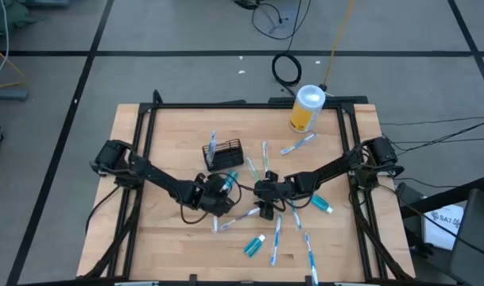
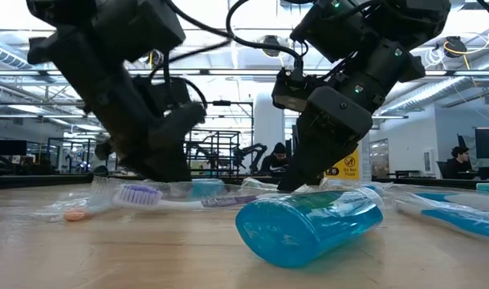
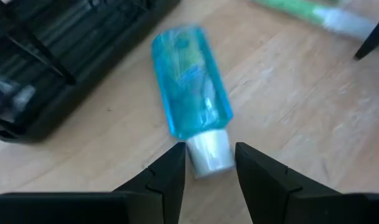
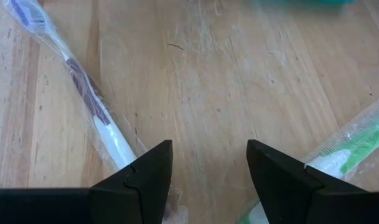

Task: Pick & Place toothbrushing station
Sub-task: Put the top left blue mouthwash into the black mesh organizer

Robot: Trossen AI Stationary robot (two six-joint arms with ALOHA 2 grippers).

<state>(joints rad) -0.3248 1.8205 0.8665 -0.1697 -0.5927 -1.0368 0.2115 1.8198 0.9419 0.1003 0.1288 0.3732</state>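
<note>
Two grippers of mine are low over the table's centre in the high view. L gripper [image 1: 224, 184] sits just below the caddy [image 1: 223, 154], fingers [image 3: 170, 177] parted w/ a tube's [image 3: 190, 106] white cap between the tips; can't tell if they press on it. That tube lies flat on the wood, teal body pointing toward the caddy, which is just beside it in the wrist view's upper left. R gripper [image 1: 267, 193] is mid-frame, jaws wide apart over bare wood, holding nothing; a wrapped brush [image 4: 83, 99] w/ purple markings lies along one finger and a green-marked brush [image 4: 357, 149] by the other.

Caddy stands upper-centre of the table w/ a brush or two upright in it. Rest of the set is scattered: brushes [image 1: 299, 144] toward upper right, more at lower centre and lower right, one tube [image 1: 254, 245] at bottom centre, another [image 1: 322, 205] at right.

Table [image 1: 170, 238] is pale wood planks in a black frame. Yellow canister [image 1: 306, 109] w/ white lid stands at the top edge, right of centre. Floor beyond is grey w/ dark lines, cables at top and right.

Low view: a teal tube [image 2: 312, 225] lies big in the foreground, purple-bristled brush [image 2: 136, 193] at left. Behind: open hall, ceiling lights, racks, seated people [image 2: 459, 160] at far right.
</note>
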